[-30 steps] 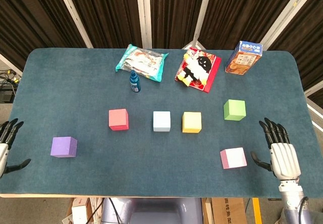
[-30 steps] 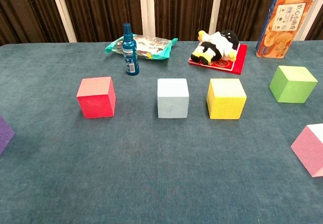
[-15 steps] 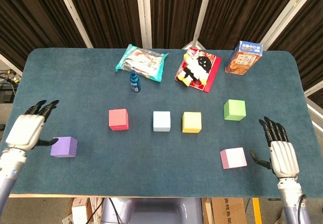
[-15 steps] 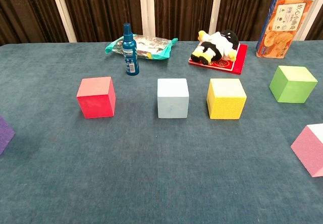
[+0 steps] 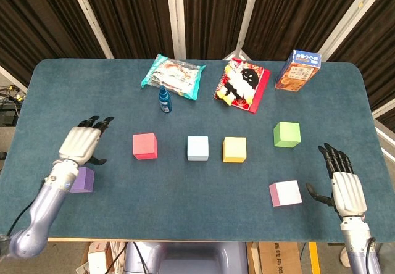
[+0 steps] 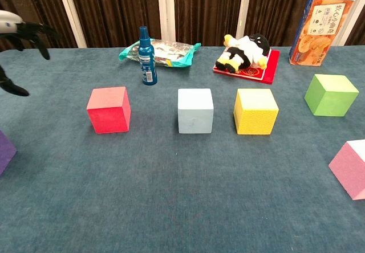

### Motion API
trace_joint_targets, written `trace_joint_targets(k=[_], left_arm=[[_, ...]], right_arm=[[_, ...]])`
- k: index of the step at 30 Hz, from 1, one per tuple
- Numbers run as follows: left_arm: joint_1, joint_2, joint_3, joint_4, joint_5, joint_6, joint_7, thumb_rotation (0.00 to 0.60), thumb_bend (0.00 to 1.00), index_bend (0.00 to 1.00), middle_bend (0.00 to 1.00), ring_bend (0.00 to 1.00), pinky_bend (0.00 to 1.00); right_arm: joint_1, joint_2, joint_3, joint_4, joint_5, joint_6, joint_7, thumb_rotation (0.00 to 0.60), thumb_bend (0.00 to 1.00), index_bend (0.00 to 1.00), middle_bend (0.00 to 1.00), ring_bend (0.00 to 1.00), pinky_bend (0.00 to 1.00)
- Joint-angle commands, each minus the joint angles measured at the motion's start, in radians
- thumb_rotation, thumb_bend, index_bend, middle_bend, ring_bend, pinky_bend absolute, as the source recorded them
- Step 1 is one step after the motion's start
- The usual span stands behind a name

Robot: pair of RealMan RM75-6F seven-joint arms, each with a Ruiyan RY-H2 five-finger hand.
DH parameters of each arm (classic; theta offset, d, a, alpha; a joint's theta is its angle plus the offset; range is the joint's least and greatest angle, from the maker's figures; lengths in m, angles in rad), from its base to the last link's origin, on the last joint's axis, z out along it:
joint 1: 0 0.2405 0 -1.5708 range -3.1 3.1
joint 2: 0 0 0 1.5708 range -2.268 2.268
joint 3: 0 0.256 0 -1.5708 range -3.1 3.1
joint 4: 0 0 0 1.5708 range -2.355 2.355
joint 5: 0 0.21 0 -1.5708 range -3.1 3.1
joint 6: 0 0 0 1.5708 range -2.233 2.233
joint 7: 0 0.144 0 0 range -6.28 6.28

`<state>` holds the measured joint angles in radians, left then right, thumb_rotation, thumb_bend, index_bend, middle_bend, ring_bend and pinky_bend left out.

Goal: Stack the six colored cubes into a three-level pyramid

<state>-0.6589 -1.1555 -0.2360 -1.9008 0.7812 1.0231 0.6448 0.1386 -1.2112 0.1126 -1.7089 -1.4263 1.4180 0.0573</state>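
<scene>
The table carries six cubes, none stacked: red, pale blue and yellow in a row, green and pink right of the yellow, purple left of the red. The left hand, fingers spread and empty, hovers beside the red cube; a clumsy reach could shove it or tip the spray bottle behind. The right hand lies open and empty near the pink cube.

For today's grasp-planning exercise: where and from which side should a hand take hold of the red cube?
Probably from above, gripping two opposite upright faces of the red cube. It sits flat and apart from the light blue cube, and the open left hand is nearest.
</scene>
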Motion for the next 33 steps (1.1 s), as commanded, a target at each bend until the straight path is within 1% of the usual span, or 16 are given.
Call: trace_joint_targets(k=[1, 8, 13, 28, 33], left_arm=[[-0.063, -0.059, 0.001, 0.034, -0.083, -0.009, 0.045, 0.6, 0.15, 0.01, 0.22, 0.09, 0.18], [-0.15, -0.136, 0.007, 0.098, -0.18, -0.015, 0.096, 0.6, 0.18, 0.01, 0.22, 0.09, 0.18], [-0.194, -0.176, 0.013, 0.134, -0.228, -0.016, 0.114, 0.6, 0.21, 0.01, 0.22, 0.09, 0.18], [-0.289, -0.279, 0.04, 0.237, -0.316, -0.034, 0.138, 0.6, 0.23, 0.03, 0.24, 0.09, 0.18], [-0.31, -0.303, 0.049, 0.268, -0.337, -0.042, 0.137, 0.6, 0.26, 0.03, 0.25, 0.09, 0.18]], right_arm=[[0.001, 0.002, 0.001, -0.003, 0.006, -0.005, 0.004, 0.6, 0.33, 0.0, 0.0, 0.0, 0.0], [0.003, 0.007, 0.003, -0.009, 0.02, -0.018, 0.018, 0.6, 0.33, 0.0, 0.0, 0.0, 0.0], [0.004, 0.01, 0.003, -0.014, 0.027, -0.026, 0.026, 0.6, 0.33, 0.0, 0.0, 0.0, 0.0], [0.006, 0.014, 0.003, -0.018, 0.032, -0.037, 0.043, 0.6, 0.33, 0.0, 0.0, 0.0, 0.0], [0.007, 0.014, 0.002, -0.018, 0.034, -0.039, 0.044, 0.6, 0.33, 0.0, 0.0, 0.0, 0.0]])
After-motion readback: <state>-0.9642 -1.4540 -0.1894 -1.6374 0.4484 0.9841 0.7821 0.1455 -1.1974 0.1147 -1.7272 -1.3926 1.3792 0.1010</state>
